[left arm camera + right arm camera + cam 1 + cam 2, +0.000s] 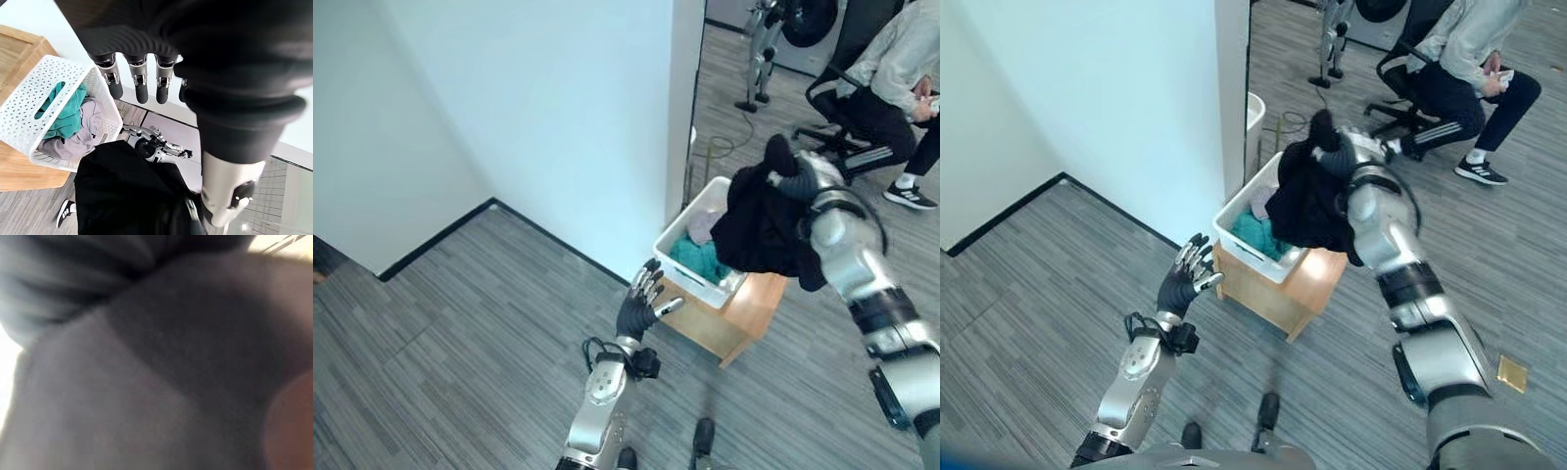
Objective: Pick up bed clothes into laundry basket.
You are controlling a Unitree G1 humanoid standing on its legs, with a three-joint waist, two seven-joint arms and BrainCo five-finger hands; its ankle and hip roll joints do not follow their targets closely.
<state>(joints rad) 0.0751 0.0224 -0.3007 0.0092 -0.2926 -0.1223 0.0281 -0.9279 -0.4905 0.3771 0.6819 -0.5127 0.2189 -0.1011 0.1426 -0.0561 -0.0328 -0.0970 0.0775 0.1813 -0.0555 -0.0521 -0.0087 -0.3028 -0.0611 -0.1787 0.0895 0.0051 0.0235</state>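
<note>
A black garment (759, 230) hangs from my right hand (800, 179), which is raised over the far right side of the white laundry basket (680, 259) and is shut on the cloth. The basket sits on a low wooden stand (744, 313) and holds a teal cloth (66, 115) and a grey one (85, 132). My left hand (636, 308) is held up open just in front of the basket's near left corner, its fingers (139, 81) straight and touching nothing. In the right wrist view, dark cloth (156, 357) lies right against the camera.
A white wall corner (558, 117) stands right behind the basket on the left. A person (891, 69) sits on an office chair at the back right, one shoe (911, 196) on the floor. Grey plank floor (460, 343) spreads to the left and front.
</note>
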